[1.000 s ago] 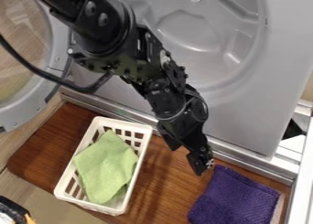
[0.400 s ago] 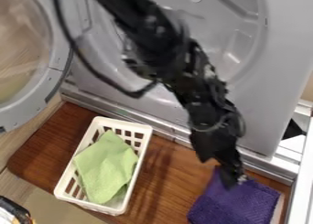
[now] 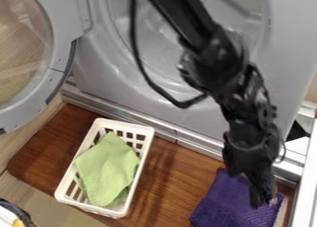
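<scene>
From my camera view, I have the arm [image 3: 176,10] coming in from the top edge and slanting down to the right, with a black cable [image 3: 134,40] looping off its left side. The hand [image 3: 263,200] hangs at the lower right, over the upper right part of a purple cloth [image 3: 232,205]. I can't tell whether its two sides stand apart or together, or whether it is clamped on any of the fabric; I can't make out either whether it touches the cloth or hovers just above. The purple cloth lies on the brown wooden table [image 3: 167,173] and has a coarse, bumpy texture.

Well to the left of it on the same table, I see a white plastic basket [image 3: 123,124] with slotted walls, set at a slant. A light green cloth [image 3: 108,168] lies crumpled in the basket, with one corner pointing up towards the far end.

Behind the table, across a metal rail [image 3: 155,126], stands a grey machine front [image 3: 291,27] with a large round recess, partly behind the arm. At the left, a round door [image 3: 59,61] with a clear pane stands open. At the lower left edge I get part of a black, white and yellow object [image 3: 9,217] that I can't identify.
</scene>
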{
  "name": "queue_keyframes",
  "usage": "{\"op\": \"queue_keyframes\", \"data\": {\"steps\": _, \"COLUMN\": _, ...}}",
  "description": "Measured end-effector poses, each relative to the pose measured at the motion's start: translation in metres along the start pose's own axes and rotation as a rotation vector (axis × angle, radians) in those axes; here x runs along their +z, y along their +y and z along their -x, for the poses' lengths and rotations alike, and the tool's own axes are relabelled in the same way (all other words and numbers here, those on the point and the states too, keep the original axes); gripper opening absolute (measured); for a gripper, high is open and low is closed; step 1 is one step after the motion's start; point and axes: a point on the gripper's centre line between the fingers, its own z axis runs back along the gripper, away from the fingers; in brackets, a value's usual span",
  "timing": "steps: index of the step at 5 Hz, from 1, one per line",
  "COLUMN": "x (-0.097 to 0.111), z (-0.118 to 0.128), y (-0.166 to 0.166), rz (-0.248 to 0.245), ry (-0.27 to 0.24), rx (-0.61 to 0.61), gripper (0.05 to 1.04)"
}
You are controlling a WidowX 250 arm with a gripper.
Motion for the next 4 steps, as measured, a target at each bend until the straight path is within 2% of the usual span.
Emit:
{"op": "queue_keyframes", "data": {"steps": 1, "x": -0.015, "z": 0.007, "y": -0.005, "rz": -0.032, "ry": 0.044, "rx": -0.041, "gripper": 1.000}}
{"op": "queue_keyframes", "data": {"steps": 2, "x": -0.026, "z": 0.013, "y": -0.006, "rz": -0.053, "ry": 0.048, "rx": -0.069, "gripper": 1.000}}
{"op": "queue_keyframes", "data": {"steps": 3, "x": -0.041, "z": 0.014, "y": -0.011, "rz": -0.056, "ry": 0.025, "rx": -0.108, "gripper": 1.001}}
{"op": "queue_keyframes", "data": {"steps": 4, "x": -0.042, "z": 0.016, "y": -0.010, "rz": -0.065, "ry": 0.018, "rx": -0.109, "gripper": 1.001}}
